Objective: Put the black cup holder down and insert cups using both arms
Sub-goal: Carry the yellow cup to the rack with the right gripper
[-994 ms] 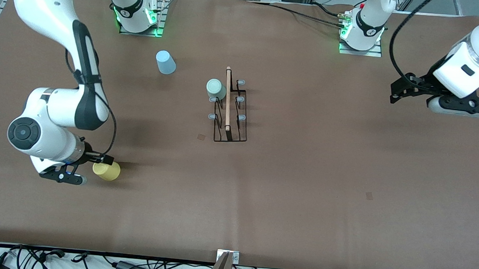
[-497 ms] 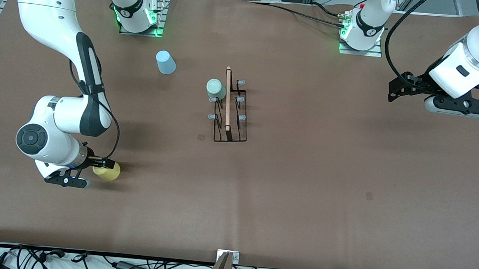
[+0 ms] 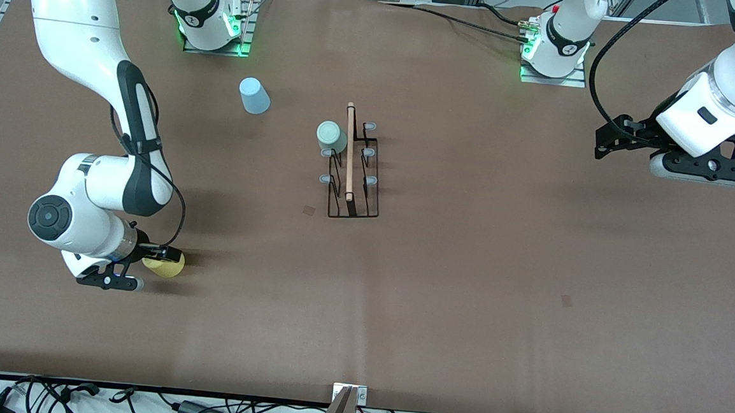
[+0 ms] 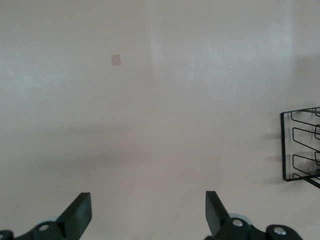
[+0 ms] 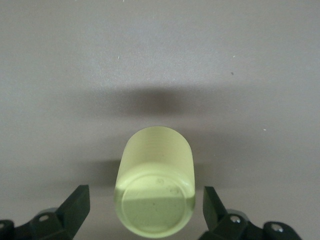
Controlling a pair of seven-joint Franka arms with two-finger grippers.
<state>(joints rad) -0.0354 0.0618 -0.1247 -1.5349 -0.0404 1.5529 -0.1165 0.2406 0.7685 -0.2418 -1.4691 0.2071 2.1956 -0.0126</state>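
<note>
The left arm's black two-finger gripper (image 4: 148, 215) hangs over bare pale table covering (image 4: 165, 100), its two fingertips spread wide with nothing between them. At the picture's edge, well apart from the gripper, part of the thin black wire cup holder (image 4: 300, 147) stands on the table. A small pale square patch (image 4: 116, 60) lies flat on the covering.

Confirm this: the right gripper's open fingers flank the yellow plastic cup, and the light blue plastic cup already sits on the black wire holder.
Wrong cup: the front view shows the sage green cup on the black wire holder. The light blue cup stands on the table. The right gripper flanks the yellow cup.
</note>
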